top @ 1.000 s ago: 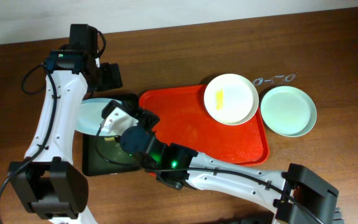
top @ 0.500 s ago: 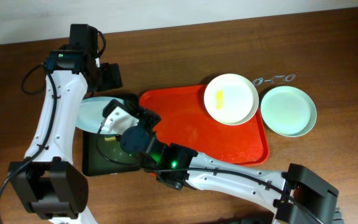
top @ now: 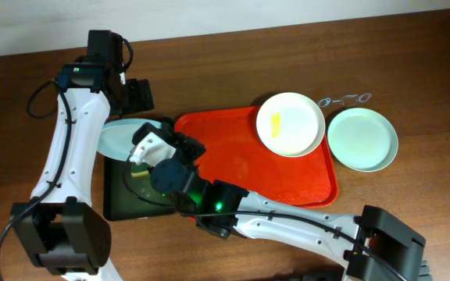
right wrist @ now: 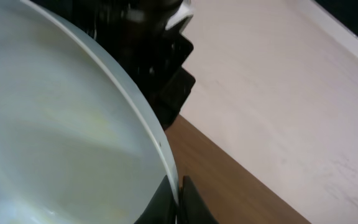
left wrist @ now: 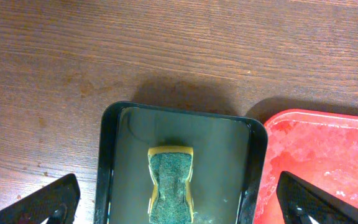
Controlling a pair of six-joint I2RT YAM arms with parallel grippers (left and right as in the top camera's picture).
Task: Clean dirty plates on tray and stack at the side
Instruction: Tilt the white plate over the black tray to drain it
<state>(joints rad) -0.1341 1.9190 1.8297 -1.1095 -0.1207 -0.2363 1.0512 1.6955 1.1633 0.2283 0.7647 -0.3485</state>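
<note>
Tray (top: 241, 160) on dark wooden table (top: 225, 62)

A dark brown wooden table (top: 412, 47) with a streaky grain fills the overhead view — beyond its far edge runs a pale, plain strip (top: 209, 16), wall or floor unclear, under even, soft light.

**Items on the table apart from the work pieces**

A dark green tray (left wrist: 106, 168) with rounded corners and a raised rim is shown lying flat on the brown wooden table (left wrist: 166, 50). A sponge (left wrist: 171, 186), yellow with its green scouring face turned up, is seen lying lengthwise on the tray's glossy floor, apart from the walls. A small, thin, pale object (top: 347, 99), too small to be identified, is shown just behind the gap between the two right-hand plates.
</note>
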